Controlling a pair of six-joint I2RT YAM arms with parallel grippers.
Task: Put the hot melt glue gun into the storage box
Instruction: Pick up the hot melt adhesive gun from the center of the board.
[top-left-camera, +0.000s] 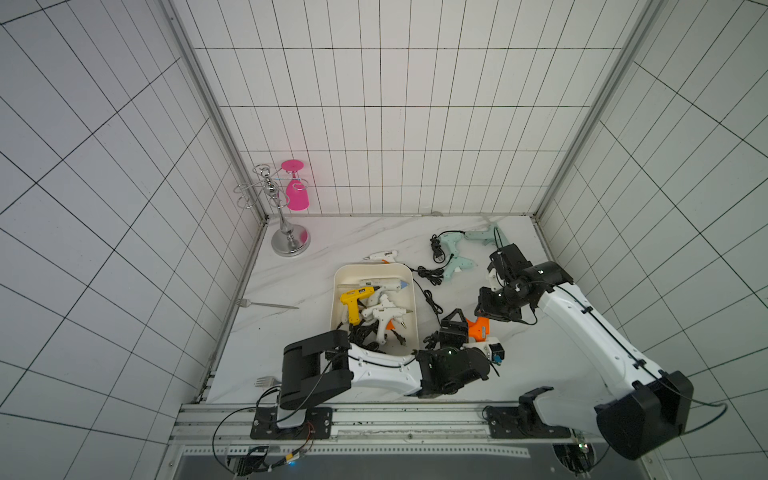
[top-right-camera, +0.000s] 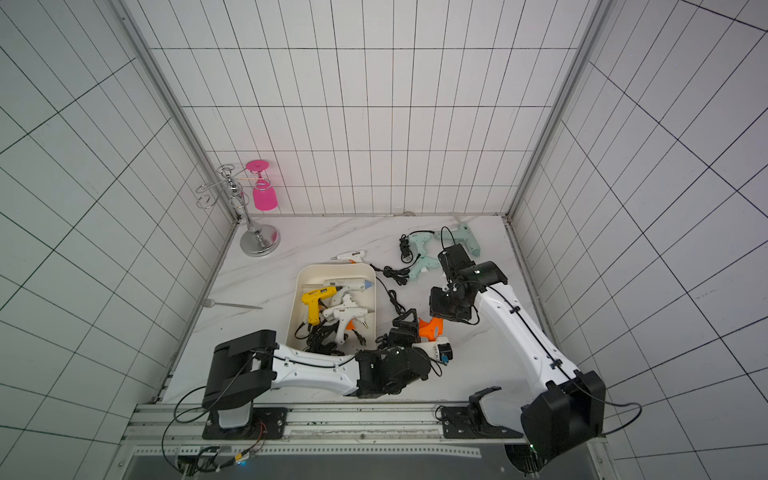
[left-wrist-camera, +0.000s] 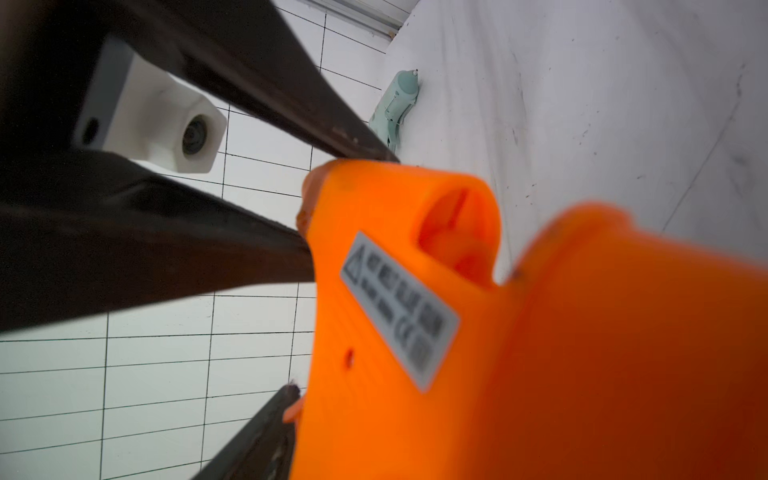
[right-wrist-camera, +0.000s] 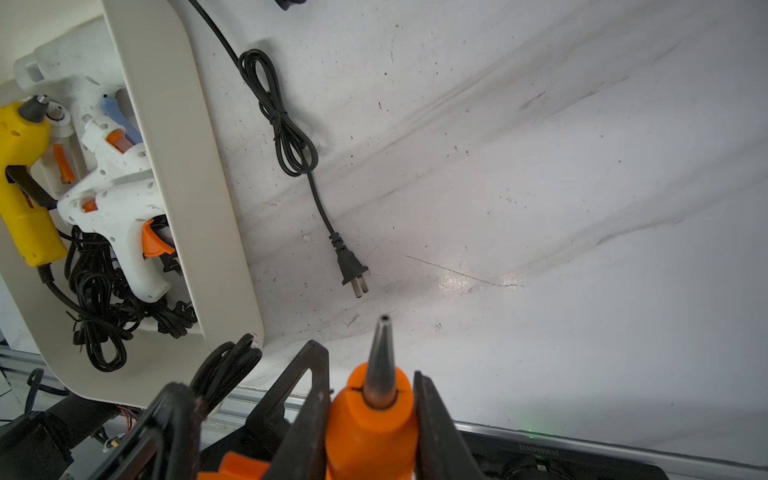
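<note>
In both top views the orange glue gun (top-left-camera: 478, 329) is just beside the storage box (top-left-camera: 353, 274), at the left pincer (top-left-camera: 456, 323). Left wrist: I can't tell if it grips yet. Right wrist: right pincer (right-wrist-camera: 370, 365) clamps the barrel; I'd release only once left holds.

Free room and obstructions, top view. The tabletop (top-left-camera: 291, 282) lies bare left of the storage box (top-left-camera: 337, 299) as far as the fork (top-left-camera: 270, 305), and at lower right between the arms. Glue guns (top-left-camera: 382, 316) and cords (top-left-camera: 361, 338) fill the box except its upper-left corner. A black cord (top-left-camera: 432, 305) lines its right side. The left arm (top-left-camera: 374, 368) crosses its lower edge, and the orange hot melt glue gun (top-left-camera: 478, 328) stands near its lower right corner.
</note>
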